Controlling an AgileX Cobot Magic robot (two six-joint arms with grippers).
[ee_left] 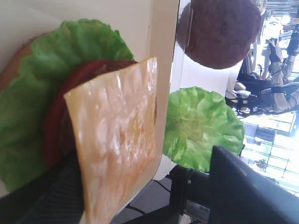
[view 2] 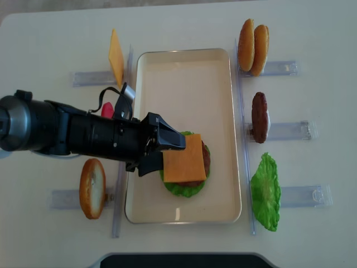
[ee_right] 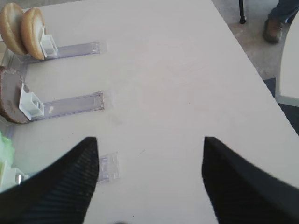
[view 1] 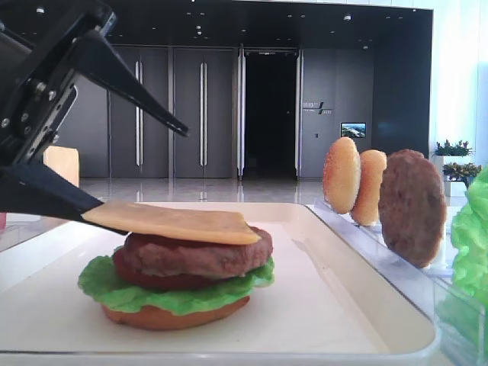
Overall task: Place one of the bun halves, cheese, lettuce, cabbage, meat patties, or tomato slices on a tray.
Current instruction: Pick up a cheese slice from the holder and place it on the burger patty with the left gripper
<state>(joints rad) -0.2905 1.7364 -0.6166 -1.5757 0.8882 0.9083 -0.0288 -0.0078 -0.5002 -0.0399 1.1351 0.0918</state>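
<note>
The yellow-orange cheese (view 1: 175,223) lies flat on top of a stack on the cream tray (view 1: 343,305): meat patty (view 1: 206,255), tomato slice (view 1: 152,279), lettuce (view 1: 130,288), bun half (view 1: 175,314). My left gripper (view 1: 149,179) comes in from the left and stands open. Its lower finger (view 1: 53,200) sits under the cheese's left edge, and its upper finger is raised well above the slice. From overhead, the cheese (view 2: 184,159) covers only part of the stack. My right gripper (ee_right: 149,140) hangs open over bare table with nothing between its fingers.
Clear racks right of the tray hold two bun halves (view 2: 252,47), a meat patty (view 2: 259,117) and a lettuce leaf (view 2: 265,191). Left of the tray stand another cheese slice (view 2: 115,56), a tomato slice (view 2: 107,109) and a bun half (view 2: 92,188).
</note>
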